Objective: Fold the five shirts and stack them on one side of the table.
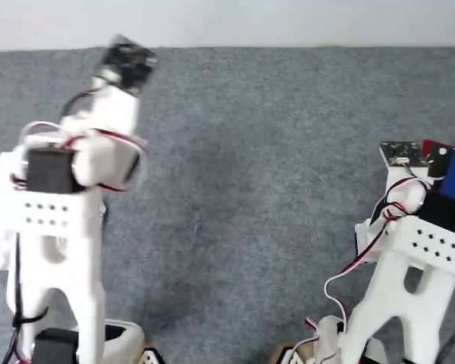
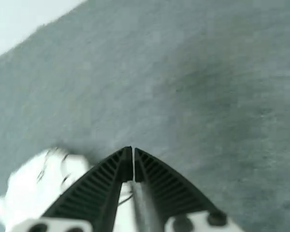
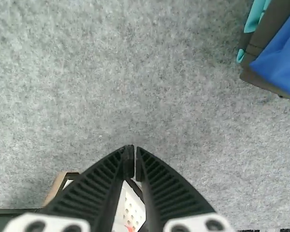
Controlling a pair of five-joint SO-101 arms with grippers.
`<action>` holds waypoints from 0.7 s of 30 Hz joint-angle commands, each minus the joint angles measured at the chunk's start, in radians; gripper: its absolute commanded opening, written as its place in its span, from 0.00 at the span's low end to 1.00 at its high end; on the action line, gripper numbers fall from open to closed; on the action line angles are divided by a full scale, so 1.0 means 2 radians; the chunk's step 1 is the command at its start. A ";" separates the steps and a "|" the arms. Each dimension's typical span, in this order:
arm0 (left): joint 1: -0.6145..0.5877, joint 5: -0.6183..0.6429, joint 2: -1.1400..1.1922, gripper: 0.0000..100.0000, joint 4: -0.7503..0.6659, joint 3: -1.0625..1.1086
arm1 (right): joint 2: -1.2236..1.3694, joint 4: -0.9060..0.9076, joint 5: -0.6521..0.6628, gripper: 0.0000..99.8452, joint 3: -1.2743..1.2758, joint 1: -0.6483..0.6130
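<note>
The left fingers (image 2: pixel 130 156) are fully closed and hold nothing; they point over the grey surface (image 1: pixel 273 152). The right fingers (image 3: pixel 131 155) are also fully closed and empty, above the same surface. The stacked shirts (image 3: pixel 278 55) lie at the right edge of the surface, near the right arm (image 1: pixel 409 258). Blue is uppermost, with dark and teal layers below.

- Bright, soft, even light lies over the grey table cover (image 1: pixel 273 189), with no glare.
- The left arm (image 1: pixel 61 197) throws a faint, soft-edged shadow toward the table's middle, darker near the table's near edge.
- The white arm shells are close to washed out.
- In the left wrist view a broad dim band crosses the cover.
- A thin shadow hugs the blue cloth (image 3: pixel 280 53).
</note>
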 commanded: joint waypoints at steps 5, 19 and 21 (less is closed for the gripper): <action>0.005 0.005 -0.019 0.02 0.038 -0.014 | -0.018 0.022 0.002 0.01 0.002 0.000; -0.306 -0.136 -0.019 0.20 0.075 0.073 | -0.018 0.021 0.002 0.01 0.056 -0.003; -0.344 -0.166 -0.019 0.20 0.061 0.091 | -0.018 0.021 0.002 0.01 0.056 -0.003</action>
